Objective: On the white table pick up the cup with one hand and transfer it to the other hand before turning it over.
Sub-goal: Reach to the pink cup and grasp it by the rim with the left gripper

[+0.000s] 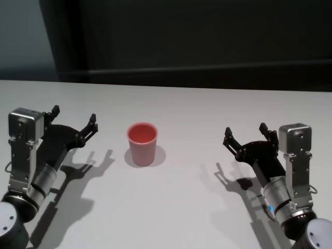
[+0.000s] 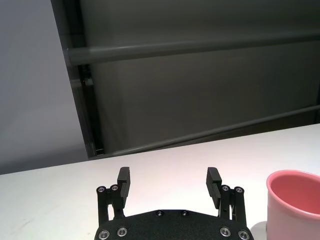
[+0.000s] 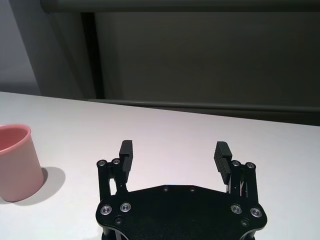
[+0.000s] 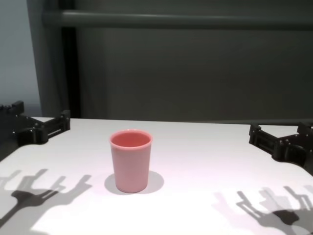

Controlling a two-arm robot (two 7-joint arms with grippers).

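Cup point(image 1: 141, 143) pink, upright, rim up, stands alone on white table point(image 1: 197, 207), abt mid-width, well back from near edge and short of far edge. Nothing touching it.

L to R: left gripper point(image 1: 74, 124) hovers over table's left side, jaws spread wide, empty, tips aimed past cup and apart from it; closer to cup than the other one. Left wrist view shows cup just off to one side of the fingers point(image 2: 123, 181), not between them. Right gripper point(image 1: 246, 136) over table's right side, also wide, empty, well apart from cup.

Risks, judged:
- Cup is off left gripper's axis, so a straight advance likely clips the wall w/ one finger and shoves or tips it; light plastic, nothing in it, prob slides easy.
- Tapered wall: squeeze low or weak and it could squirt upward or slip out.
- Grip at mid-height leaves little free wall for the 2nd gripper at handover; fingers may collide.
- Releasing before the other side closes = drop, cup rolls twd table edge.
- Flip too near tabletop could knock rim on it.
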